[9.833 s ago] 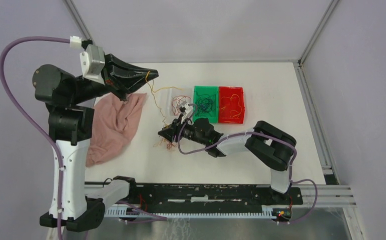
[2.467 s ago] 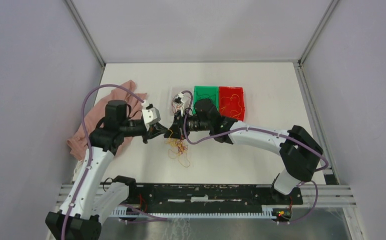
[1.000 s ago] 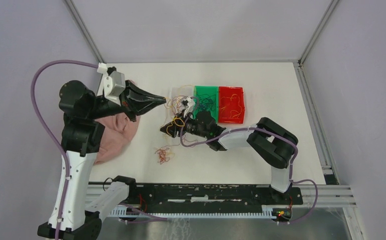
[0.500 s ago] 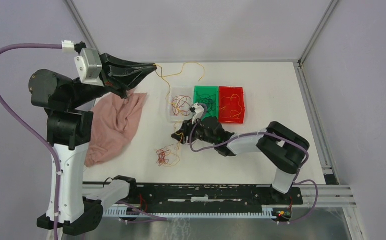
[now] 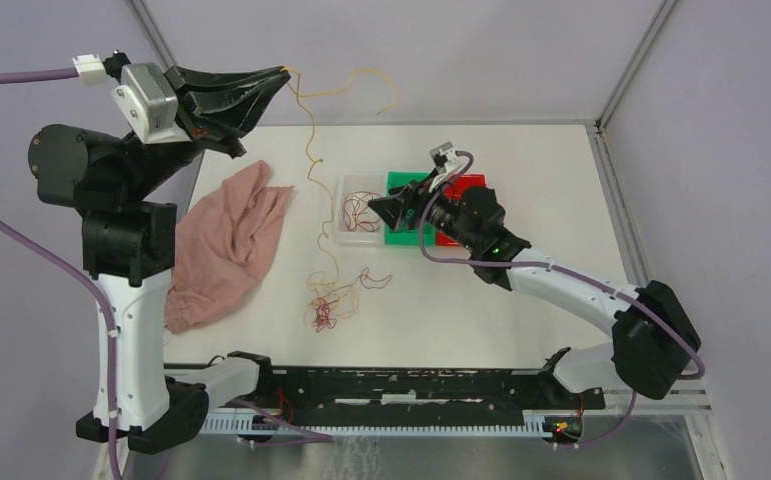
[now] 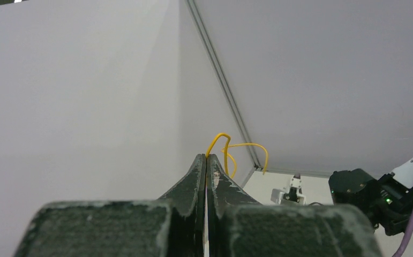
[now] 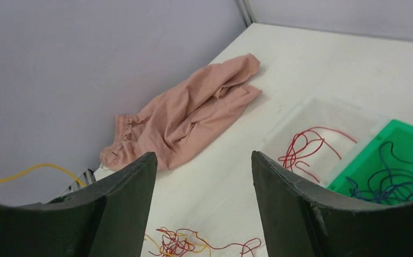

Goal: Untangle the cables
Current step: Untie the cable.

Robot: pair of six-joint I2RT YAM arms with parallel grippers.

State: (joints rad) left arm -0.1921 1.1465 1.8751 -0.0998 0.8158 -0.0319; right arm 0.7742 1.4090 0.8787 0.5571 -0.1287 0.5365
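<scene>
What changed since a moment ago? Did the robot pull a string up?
The left gripper rose higher, shut on the yellow cable, drawing it up in a long line from the tangled pile of red and yellow cables. The right gripper left the spot beside that pile and swung back toward the clear plastic tray, jaws open. The pink cloth and the pile stayed put.
</scene>
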